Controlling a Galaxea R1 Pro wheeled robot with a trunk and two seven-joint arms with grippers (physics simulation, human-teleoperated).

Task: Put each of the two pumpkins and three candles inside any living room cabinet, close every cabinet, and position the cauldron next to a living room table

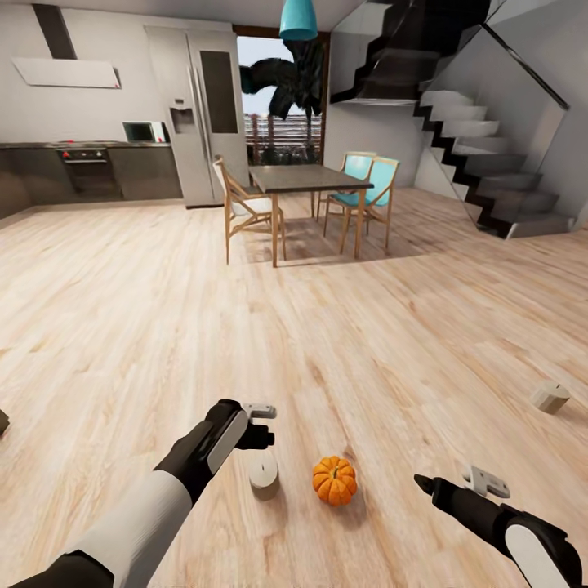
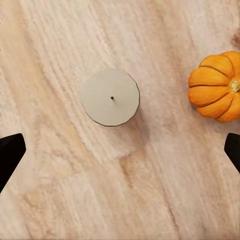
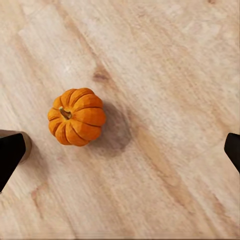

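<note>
Both sets of jaws spread apart; candle (image 2: 110, 97) beside pumpkin (image 1: 335, 480) looks light, stiff (probably waxy-slick): grip its round sides.

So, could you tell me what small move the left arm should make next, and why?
Probably lower the left gripper straight down over the candle, after a slight shift to centre it. Its fingers are spread wide and empty, the candle stands upright on the floor just off the midline between them, and the pumpkin sits apart to one side, so the descent looks unobstructed.
</note>
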